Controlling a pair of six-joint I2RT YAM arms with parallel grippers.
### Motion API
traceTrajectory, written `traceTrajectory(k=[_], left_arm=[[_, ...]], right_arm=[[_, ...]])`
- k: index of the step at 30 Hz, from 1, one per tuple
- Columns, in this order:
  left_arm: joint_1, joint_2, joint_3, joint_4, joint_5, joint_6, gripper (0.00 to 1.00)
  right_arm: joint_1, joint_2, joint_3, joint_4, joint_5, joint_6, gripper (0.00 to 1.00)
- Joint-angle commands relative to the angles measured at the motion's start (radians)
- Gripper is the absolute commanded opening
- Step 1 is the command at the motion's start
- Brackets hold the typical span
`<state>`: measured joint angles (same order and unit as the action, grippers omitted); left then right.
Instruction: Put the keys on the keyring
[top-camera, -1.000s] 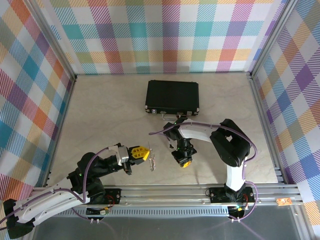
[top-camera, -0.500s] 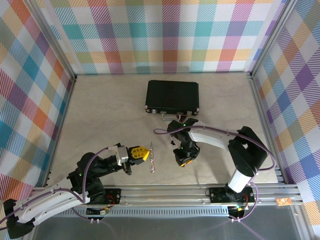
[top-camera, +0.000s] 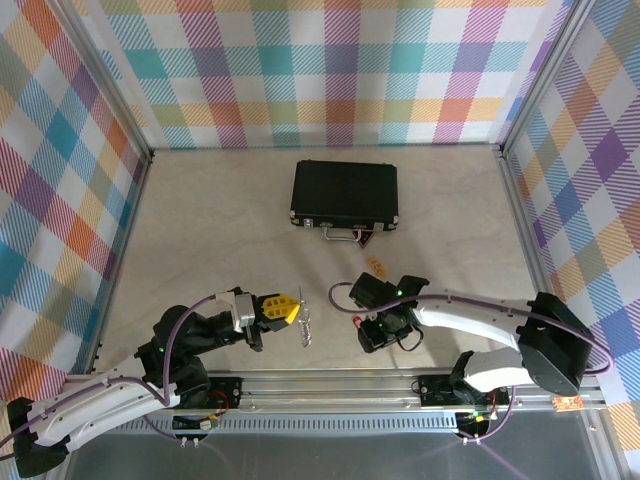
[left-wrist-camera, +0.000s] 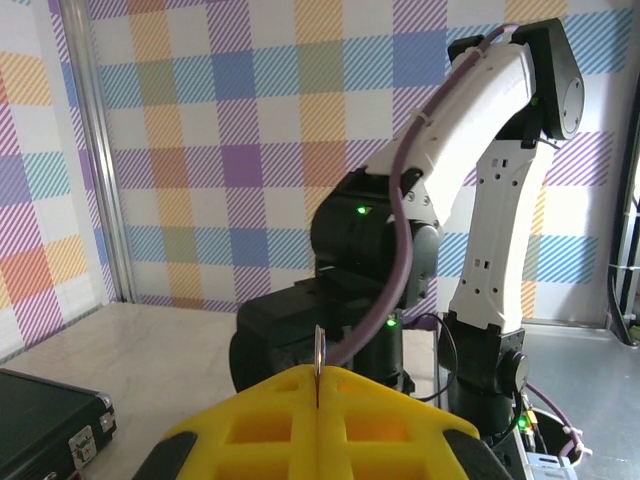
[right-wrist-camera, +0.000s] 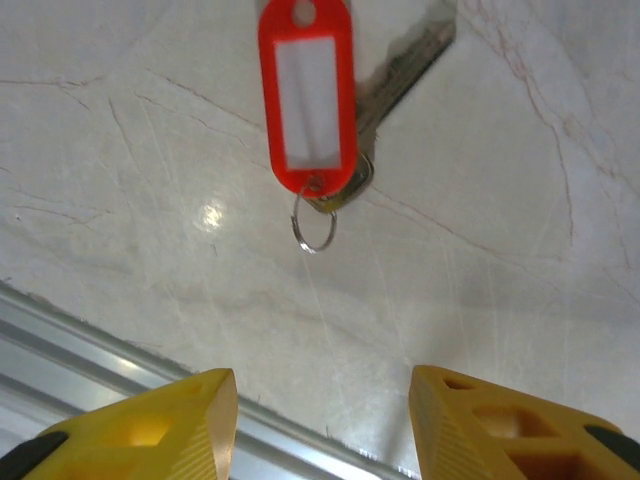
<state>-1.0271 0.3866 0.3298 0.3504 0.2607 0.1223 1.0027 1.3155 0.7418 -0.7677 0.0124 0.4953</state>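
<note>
The key's red tag (right-wrist-camera: 307, 95) lies flat on the pale table, its silver blade (right-wrist-camera: 405, 60) angling up to the right and a small wire ring (right-wrist-camera: 315, 225) at its lower end. My right gripper (right-wrist-camera: 322, 400) hovers open just short of it, with nothing between its yellow fingers (right-wrist-camera: 170, 420). In the top view the right gripper (top-camera: 376, 337) is low near the front rail. My left gripper (top-camera: 288, 308) is shut on the grey metal keyring (top-camera: 306, 326), which hangs off its tip. In the left wrist view the keyring (left-wrist-camera: 318, 362) shows as a thin edge pinched between the yellow pads (left-wrist-camera: 260, 420).
A black case (top-camera: 345, 193) with a metal handle sits at the back centre. A small yellow-orange tag (top-camera: 377, 265) lies on the table between the case and my right arm. The aluminium front rail (right-wrist-camera: 70, 345) runs right under the right fingers. Checked walls close in three sides.
My right gripper has gone from shut to open, and its arm has swung down toward the front rail. The left arm and keyring have stayed put.
</note>
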Motion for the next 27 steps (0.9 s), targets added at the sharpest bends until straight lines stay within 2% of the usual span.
traceTrajectory(k=[1,5,12,20,27], left_arm=[[-0.007,-0.014,-0.007,0.056,0.011,-0.009,0.00],[-0.007,-0.012,-0.008,0.058,0.014,-0.009,0.00],[-0.007,-0.013,-0.010,0.057,0.011,-0.009,0.00],[-0.007,-0.014,-0.010,0.057,0.009,-0.009,0.00],[-0.007,-0.022,-0.011,0.055,0.011,-0.009,0.00]], right_arm=[[0.016,-0.033,-0.046,0.163,0.086,0.018,0.49],[0.026,-0.033,-0.104,0.291,0.108,0.006,0.51],[0.034,-0.062,-0.149,0.336,0.123,0.003,0.53],[0.036,-0.056,-0.148,0.332,0.086,-0.004,0.41],[0.035,-0.042,-0.136,0.305,0.074,0.000,0.36]])
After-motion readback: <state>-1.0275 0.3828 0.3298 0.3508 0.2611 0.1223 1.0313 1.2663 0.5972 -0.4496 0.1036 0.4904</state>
